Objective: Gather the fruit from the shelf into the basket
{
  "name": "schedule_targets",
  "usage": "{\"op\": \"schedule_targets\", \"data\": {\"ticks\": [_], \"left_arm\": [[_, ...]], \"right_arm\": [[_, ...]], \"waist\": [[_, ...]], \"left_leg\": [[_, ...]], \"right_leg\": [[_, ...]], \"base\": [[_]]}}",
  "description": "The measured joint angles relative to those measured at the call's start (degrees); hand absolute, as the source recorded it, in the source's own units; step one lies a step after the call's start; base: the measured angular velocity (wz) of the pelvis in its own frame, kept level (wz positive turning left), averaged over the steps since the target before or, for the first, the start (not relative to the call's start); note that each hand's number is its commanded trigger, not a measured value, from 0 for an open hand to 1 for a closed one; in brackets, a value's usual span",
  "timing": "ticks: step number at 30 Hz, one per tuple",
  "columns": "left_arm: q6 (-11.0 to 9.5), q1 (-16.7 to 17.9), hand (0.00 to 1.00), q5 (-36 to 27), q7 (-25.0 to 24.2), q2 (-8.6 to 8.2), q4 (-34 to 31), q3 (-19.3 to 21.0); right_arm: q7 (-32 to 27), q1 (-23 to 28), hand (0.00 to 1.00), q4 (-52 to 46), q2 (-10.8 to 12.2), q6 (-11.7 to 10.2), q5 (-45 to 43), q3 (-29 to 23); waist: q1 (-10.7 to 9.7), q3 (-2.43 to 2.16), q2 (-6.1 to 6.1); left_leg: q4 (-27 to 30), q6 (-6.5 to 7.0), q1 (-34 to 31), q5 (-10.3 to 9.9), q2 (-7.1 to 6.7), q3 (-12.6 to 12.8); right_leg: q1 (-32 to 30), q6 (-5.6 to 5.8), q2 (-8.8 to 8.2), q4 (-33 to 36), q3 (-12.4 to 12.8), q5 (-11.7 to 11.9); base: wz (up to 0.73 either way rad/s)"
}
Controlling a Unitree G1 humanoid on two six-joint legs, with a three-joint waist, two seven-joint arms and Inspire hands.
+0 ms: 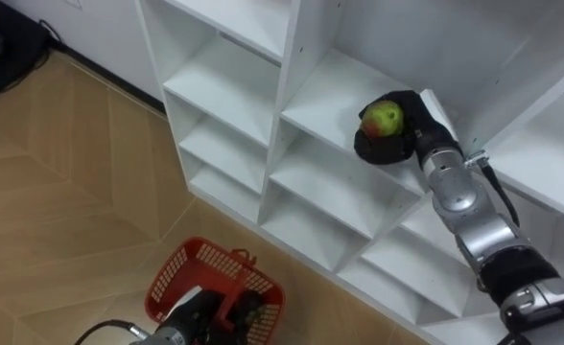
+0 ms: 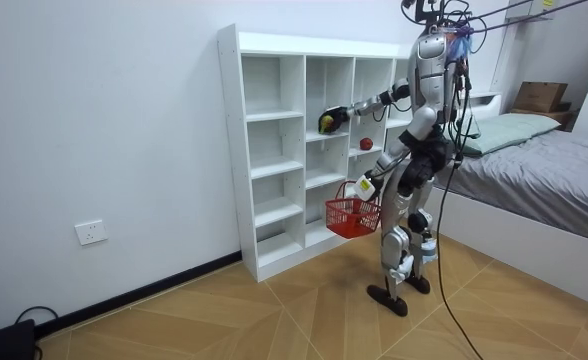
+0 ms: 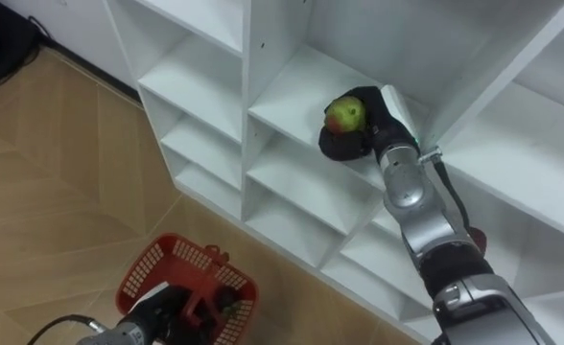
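Note:
A green-and-red apple (image 1: pixel 383 118) lies in my right hand (image 1: pixel 403 137), whose dark fingers curl round it just above a shelf board in the middle column of the white closet (image 1: pixel 234 91). In the room view the same hand (image 2: pixel 330 122) reaches into the closet (image 2: pixel 274 150) at chest height. A red fruit (image 2: pixel 366 143) rests on a shelf one column towards the room view's right. My left hand (image 1: pixel 192 314) hangs low and grips the handle of a red wire basket (image 1: pixel 205 273), which holds something dark that I cannot make out.
I stand close to the closet on a herringbone wood floor (image 1: pixel 61 192). A black bag (image 1: pixel 4 48) lies on the floor by the wall at the far left. A bed (image 2: pixel 544 170) stands behind me at the room view's right.

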Motion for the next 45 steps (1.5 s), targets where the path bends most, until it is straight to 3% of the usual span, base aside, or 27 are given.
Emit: {"op": "schedule_targets", "data": {"ticks": [10, 16, 19, 22, 24, 27, 31, 33, 39, 45], "left_arm": [[-0.19, -0.38, 1.00, -2.32, 0.07, -0.06, 0.17, -0.02], [-0.27, -0.86, 1.00, -2.68, 1.43, 0.05, -0.10, -0.59], [-0.37, -0.98, 1.00, -4.82, 1.65, -0.17, -0.27, -0.58], [-0.40, -0.16, 1.00, -4.81, 1.63, -0.39, -2.73, -0.62], [-1.04, -0.25, 1.00, -5.09, 1.98, -0.64, -3.60, -0.64], [-2.42, -0.25, 1.00, -7.20, 2.81, -1.07, -3.74, -1.11], [-2.58, -0.03, 1.00, -9.07, 3.12, -1.50, -3.73, -2.84], [-2.69, -0.04, 1.00, -9.06, 3.58, -1.77, -3.74, -4.19], [-2.75, 0.09, 1.00, -9.24, 2.20, -2.37, -3.76, -5.09], [-3.26, 0.08, 1.00, -10.99, 2.14, -2.49, -3.77, -5.25]], "right_arm": [[0.92, 0.12, 1.00, -0.99, 0.36, 0.04, 0.02, 0.07], [4.04, 4.49, 1.00, -10.96, 1.52, 0.08, -0.66, 0.21], [4.64, 9.16, 1.00, -18.77, 1.97, 0.05, -1.33, 0.13], [6.66, 16.98, 1.00, -28.40, 1.98, 0.02, -3.48, 0.18], [9.17, 21.36, 1.00, -32.08, 2.02, 0.04, -4.62, 0.56], [10.54, 24.03, 1.00, -34.21, 2.06, 0.06, -4.49, 1.33], [10.70, 27.45, 1.00, -36.00, 2.17, 0.06, -4.00, 1.48], [11.28, 29.78, 1.00, -36.91, 2.22, 0.11, -4.17, 2.41], [12.90, 34.67, 1.00, -37.82, 4.27, 0.82, -4.78, 2.52], [13.16, 37.01, 1.00, -37.54, 4.07, 1.26, -7.29, 2.49]], "waist": [[-0.25, 0.00, -0.01], [-2.84, 0.04, 0.30], [-4.18, 0.04, 1.12], [-5.52, -0.26, 2.20], [-6.37, -0.39, 3.07], [-7.67, -0.82, 3.88], [-8.07, -1.16, 4.64], [-9.08, -1.66, 5.33], [-9.76, -1.56, 6.01], [-10.22, -1.24, 6.55]], "left_leg": [[-0.51, 0.08, 0.94, 0.05, 0.05, 0.60], [-0.55, 0.15, 1.41, 0.00, 0.19, 1.67], [-0.73, 0.39, 2.38, -0.19, 0.21, 2.29], [-0.95, 0.69, 3.57, -0.49, 0.34, 3.78], [-1.87, 0.78, 5.44, -0.54, 0.54, 5.32], [-2.45, 0.95, 7.15, -0.69, 0.88, 6.83], [-3.88, 0.92, 10.44, -0.72, 1.20, 9.16], [-3.98, 0.94, 11.18, -0.90, 1.19, 9.64], [-4.92, 0.90, 12.40, -0.94, 1.73, 11.04], [-5.73, 0.84, 12.94, -0.98, 1.92, 11.70]], "right_leg": [[0.33, 0.01, -0.33, -0.04, 0.69, 0.00], [0.45, 0.02, -0.29, -0.02, 1.74, -0.01], [1.02, 0.13, -0.28, -0.02, 2.34, -0.05], [1.63, 0.30, -0.19, 0.10, 3.46, -0.10], [2.39, 0.48, -0.06, 0.13, 5.52, 0.03], [3.19, 0.52, 0.02, 0.47, 6.50, 0.05], [4.85, 0.53, 0.43, 0.40, 9.27, 0.04], [5.46, 0.55, 0.57, -0.02, 9.81, 0.06], [5.60, 0.56, 0.95, -0.08, 11.27, 0.05], [5.30, 0.55, 1.19, -0.12, 12.58, 0.03]], "base": [[-0.02], [-0.08], [-0.11], [-0.25], [-0.36], [-0.30], [-0.33], [-0.15], [-0.12], [-0.09]]}}
